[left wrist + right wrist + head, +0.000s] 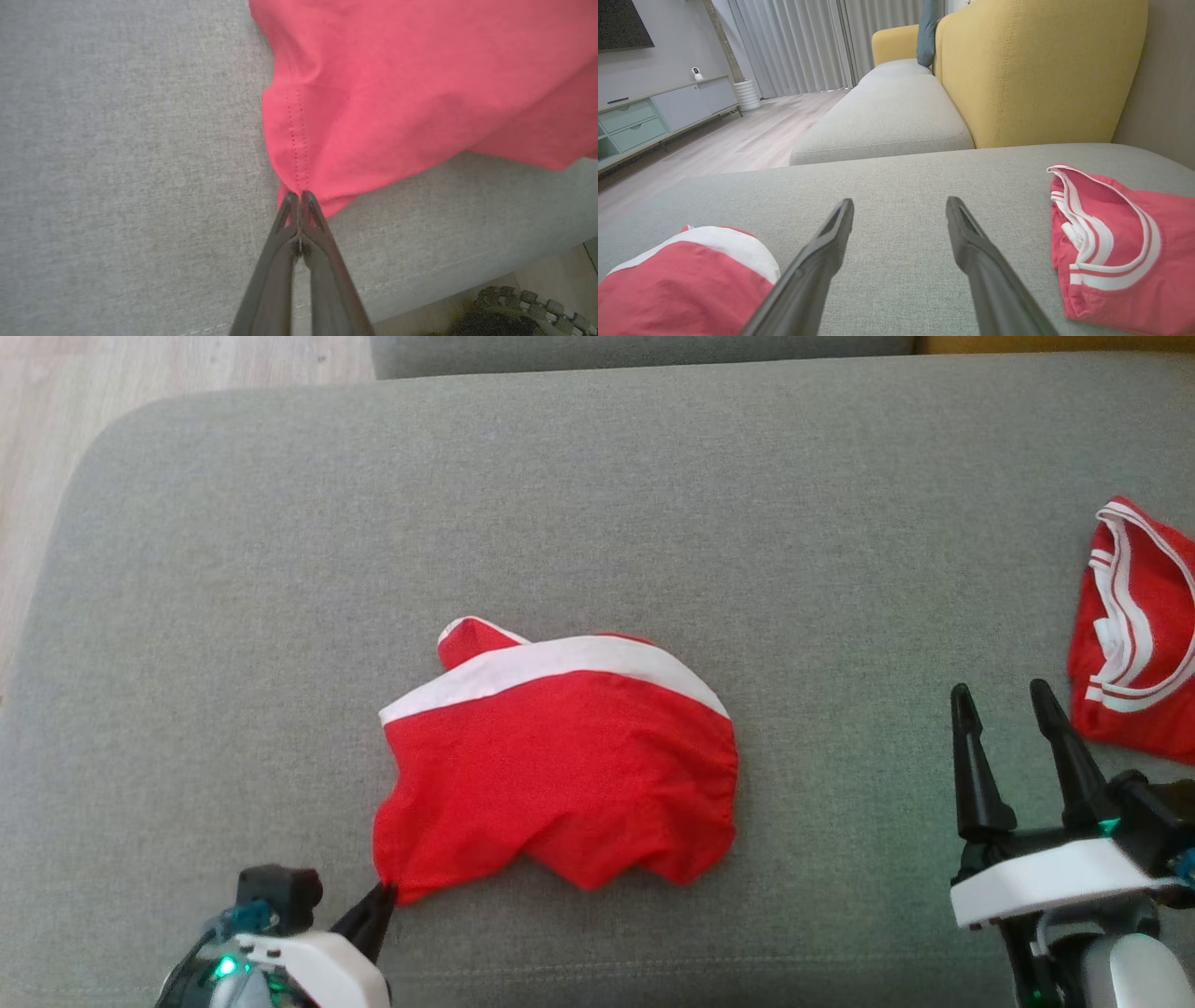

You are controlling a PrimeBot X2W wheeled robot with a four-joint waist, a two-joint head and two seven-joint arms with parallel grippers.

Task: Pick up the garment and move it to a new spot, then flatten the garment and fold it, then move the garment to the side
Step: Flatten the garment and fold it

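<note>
The garment (560,765) is red with a broad white band along its far edge and lies crumpled in the middle of the grey cushion. My left gripper (381,898) is at its near left corner, shut on the stitched hem there. In the left wrist view the closed fingertips of the left gripper (299,197) pinch that corner of the garment (397,93). My right gripper (1006,695) hovers open over bare cushion to the right, holding nothing. In the right wrist view the right gripper (900,205) has the garment (682,275) at its lower left.
A second red piece with thin white stripes (1141,635) (1120,247) lies at the cushion's right edge, just beyond my right fingers. The grey cushion (597,485) ends at wooden floor (56,411) on the left. A yellow backrest (1041,70) rises behind.
</note>
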